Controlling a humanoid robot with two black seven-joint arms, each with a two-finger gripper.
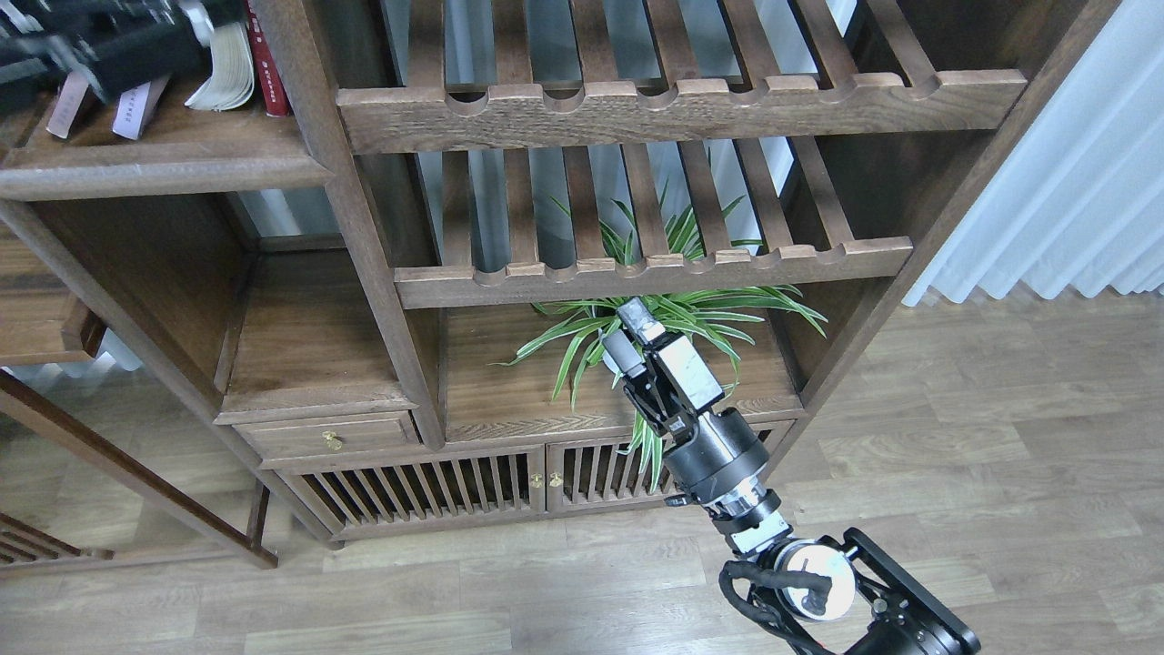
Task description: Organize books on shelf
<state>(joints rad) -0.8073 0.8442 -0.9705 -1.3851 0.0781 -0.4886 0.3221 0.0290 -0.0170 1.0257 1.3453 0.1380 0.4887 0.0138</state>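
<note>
The dark brown shelf is at the top left. My left arm comes in blurred across the books on it. Its gripper is dark and smeared in front of them, so I cannot tell its fingers apart or whether it touches a book. Below the arm show the bottom end of the pale lavender-white book and of a second leaning book. The yellow-green and black book is hidden. My right gripper is open and empty, low in the middle, in front of the plant.
A book with fanned cream pages and a thin red-spined book stand at the shelf's right end. Two slatted racks fill the right bay. A green potted plant sits under them. A white curtain hangs at the right.
</note>
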